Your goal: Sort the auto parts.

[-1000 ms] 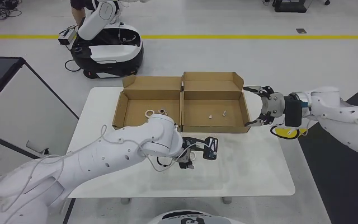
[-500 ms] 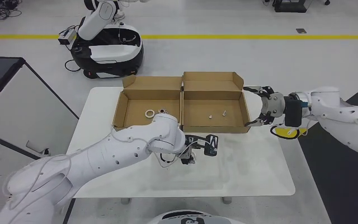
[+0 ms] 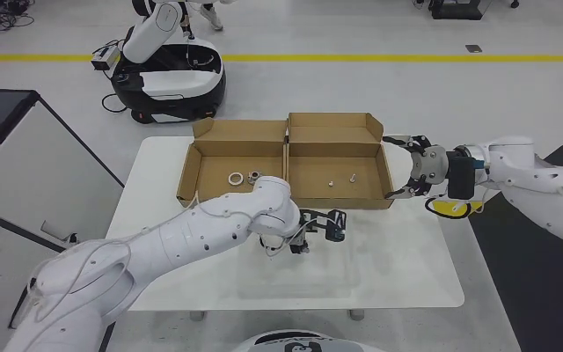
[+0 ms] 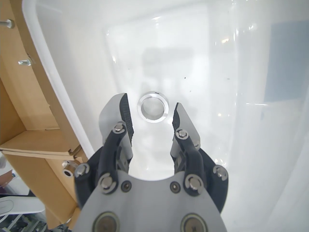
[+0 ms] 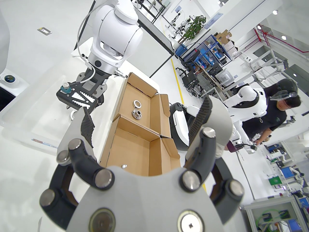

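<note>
Left box [image 3: 211,180] and right box [image 3: 308,180] sit side by side along table's [image 3: 413,264] far edge. Left gripper [image 4: 150,103] low inside clear tray [image 4: 45,47] at mid-table, jaws part open astride metal ring [image 4: 153,119], pads clear of it. Right gripper [image 3: 389,166] at right box's right wall, jaws wide, empty.

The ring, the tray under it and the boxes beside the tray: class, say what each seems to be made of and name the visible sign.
Ring: likely bare metal, perhaps aluminium; silvery machined faces with bright reflections.
Tray: probably translucent white plastic; glossy, with a rounded moulded rim and glints.
Boxes: cardboard by the look; matt brown, folded flaps, slotted tabs.
</note>
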